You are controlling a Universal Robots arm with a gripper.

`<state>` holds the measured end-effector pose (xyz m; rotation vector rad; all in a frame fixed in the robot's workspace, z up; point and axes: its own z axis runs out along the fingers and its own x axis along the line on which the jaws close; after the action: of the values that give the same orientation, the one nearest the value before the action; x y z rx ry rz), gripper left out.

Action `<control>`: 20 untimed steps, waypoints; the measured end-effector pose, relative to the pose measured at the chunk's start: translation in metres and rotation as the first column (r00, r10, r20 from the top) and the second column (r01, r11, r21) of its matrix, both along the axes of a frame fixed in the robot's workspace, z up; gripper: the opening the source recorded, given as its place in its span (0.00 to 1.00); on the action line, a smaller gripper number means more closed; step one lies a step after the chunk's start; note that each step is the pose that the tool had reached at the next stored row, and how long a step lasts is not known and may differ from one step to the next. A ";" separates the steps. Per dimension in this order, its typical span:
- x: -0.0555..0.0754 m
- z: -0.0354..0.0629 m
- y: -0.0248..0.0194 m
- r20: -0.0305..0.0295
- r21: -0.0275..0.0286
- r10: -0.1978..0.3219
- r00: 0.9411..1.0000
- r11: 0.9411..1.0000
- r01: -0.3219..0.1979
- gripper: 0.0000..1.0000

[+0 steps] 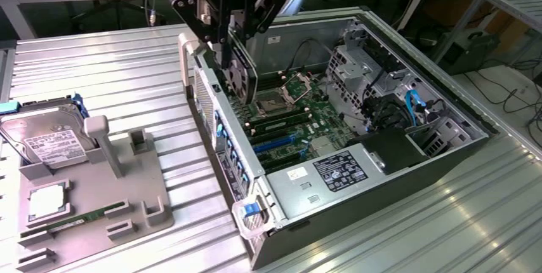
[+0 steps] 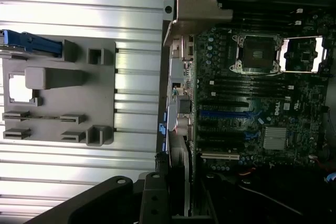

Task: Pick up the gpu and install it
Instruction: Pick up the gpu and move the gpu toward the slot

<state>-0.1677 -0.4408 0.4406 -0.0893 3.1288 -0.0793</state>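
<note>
Gripper (image 1: pixel 228 43) fingers are clamped shut on the top edge of the gpu (image 1: pixel 240 77), so the card hangs upright directly below them with its black fan showing — the pickup is done. Under the card's lower edge lies the motherboard (image 1: pixel 318 105) of the open computer case (image 1: pixel 381 213). I judge the card to be hovering well above the board and not seated. The blue slots (image 1: pixel 273 141) sit a little way off from the fingers, so installing is left. Well beyond, outside the case, the grey parts tray (image 1: pixel 127 190) carries the hard drive (image 1: pixel 47 143).
</note>
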 end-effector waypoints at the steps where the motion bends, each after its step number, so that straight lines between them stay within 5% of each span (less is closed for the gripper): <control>1: 0.001 -0.0001 0.0000 0.000 0.000 0.000 1.000 1.000 0.000 0.27; 20: 0.022 -0.0012 0.0000 0.004 0.000 0.006 1.000 1.000 -0.006 0.27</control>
<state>-0.1455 -0.4408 0.4393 -0.0984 3.1247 -0.0791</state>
